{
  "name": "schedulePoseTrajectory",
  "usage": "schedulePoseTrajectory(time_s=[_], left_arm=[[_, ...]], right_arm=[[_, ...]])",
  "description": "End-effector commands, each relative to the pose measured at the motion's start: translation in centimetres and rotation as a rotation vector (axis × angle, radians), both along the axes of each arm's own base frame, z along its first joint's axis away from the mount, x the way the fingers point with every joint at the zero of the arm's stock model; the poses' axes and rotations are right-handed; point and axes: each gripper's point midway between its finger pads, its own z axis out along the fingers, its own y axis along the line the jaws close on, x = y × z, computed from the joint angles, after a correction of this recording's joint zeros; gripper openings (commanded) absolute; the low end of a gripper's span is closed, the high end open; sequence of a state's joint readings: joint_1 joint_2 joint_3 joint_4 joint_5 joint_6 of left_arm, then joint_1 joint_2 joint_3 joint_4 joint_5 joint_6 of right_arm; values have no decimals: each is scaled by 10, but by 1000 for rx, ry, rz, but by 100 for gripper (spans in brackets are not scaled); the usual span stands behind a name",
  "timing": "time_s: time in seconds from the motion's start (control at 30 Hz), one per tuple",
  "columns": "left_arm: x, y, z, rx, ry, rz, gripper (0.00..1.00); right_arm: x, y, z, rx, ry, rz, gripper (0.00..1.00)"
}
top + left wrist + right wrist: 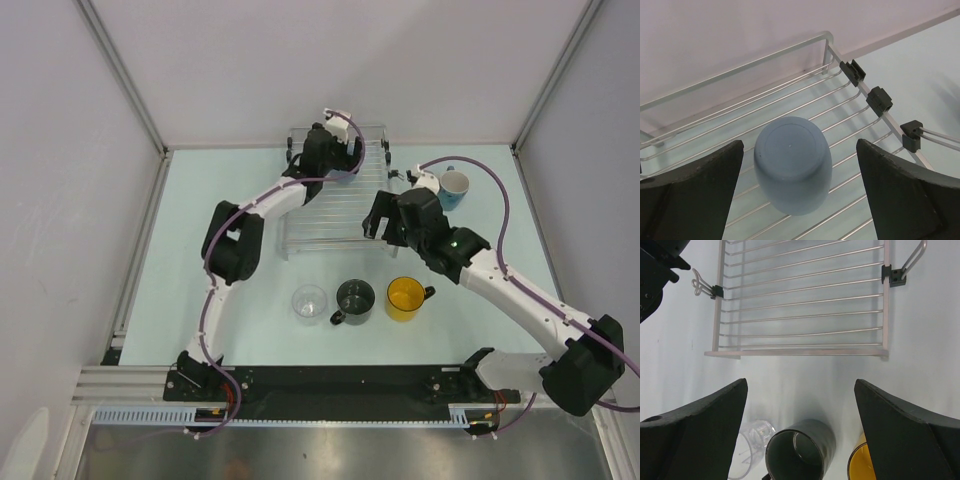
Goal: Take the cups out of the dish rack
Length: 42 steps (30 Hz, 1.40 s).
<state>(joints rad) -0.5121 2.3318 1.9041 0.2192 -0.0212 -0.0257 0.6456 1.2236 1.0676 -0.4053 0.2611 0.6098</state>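
From above: a pale table (250,330) with two arms bolted at its near edge. The rack (330,215) sits toward 12 o'clock on the table. The left arm reaches over the rack's far end, and the left gripper (335,150) hangs there. The right gripper (380,220) hangs over the rack's near right corner. A blue mug (452,187) stands upright on the table at 3 o'clock from the rack, mouth up. At 6 o'clock from the rack, three cups stand in a row on the table, well apart from it: a glass (310,302), a dark mug (355,298) and a yellow mug (406,297).

Left wrist view: a pale cup (792,165) stands upside down on the rack's bars, base up. The left fingers are spread wide, one at 9 o'clock and one at 3 o'clock of the cup, not touching it.

Right wrist view: the right fingers are spread wide with nothing between them. The rack's near rail lies at 12 o'clock. The glass shows at 7 o'clock, the dark mug at 6 and the yellow mug's rim at 5.
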Motion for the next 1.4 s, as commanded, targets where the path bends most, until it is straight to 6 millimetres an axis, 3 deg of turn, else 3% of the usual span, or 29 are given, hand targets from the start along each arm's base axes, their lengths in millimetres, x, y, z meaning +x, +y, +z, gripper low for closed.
schedulePoseTrajectory(time_s=[0.0, 0.33, 0.53, 0.6, 0.63, 0.7, 0.87, 0.9, 1.13, 1.23, 1.27, 1.33, 1.37], left_arm=[[10, -8, 24, -25, -66, -24, 100], [21, -3, -8, -17, -19, 18, 100], [25, -3, -8, -28, -14, 19, 100], [25, -3, -8, -30, -8, 15, 90], [25, -3, -8, -31, -6, 19, 78], [24, -2, -10, -32, 1, 23, 66], [23, 0, -11, -35, 11, 37, 9], [23, 0, -10, -35, 11, 37, 4], [14, 8, -6, -46, 9, 59, 0], [11, 15, 6, -64, 10, 92, 0], [7, 18, 29, -85, -19, 96, 0], [4, 22, 49, -105, -40, 110, 0], [1, 26, 70, -124, -62, 114, 0]], right_arm=[[4, 6, 7, 20, -32, 7, 94], [7, 2, 23, 45, -65, 4, 94], [8, -2, 21, 45, -56, -5, 94], [9, -2, 20, 57, -46, -5, 94], [9, -2, 18, 58, -41, -5, 93], [9, -1, 17, 64, -36, -4, 93], [7, 0, 18, 72, -37, -1, 93], [7, 0, 18, 72, -37, -1, 93], [5, -2, 18, 78, -34, -9, 92], [3, -3, 21, 84, -37, -12, 92], [3, -3, 30, 99, -51, -10, 92], [0, -2, 37, 115, -66, -9, 92], [-1, -5, 40, 118, -78, -22, 92]])
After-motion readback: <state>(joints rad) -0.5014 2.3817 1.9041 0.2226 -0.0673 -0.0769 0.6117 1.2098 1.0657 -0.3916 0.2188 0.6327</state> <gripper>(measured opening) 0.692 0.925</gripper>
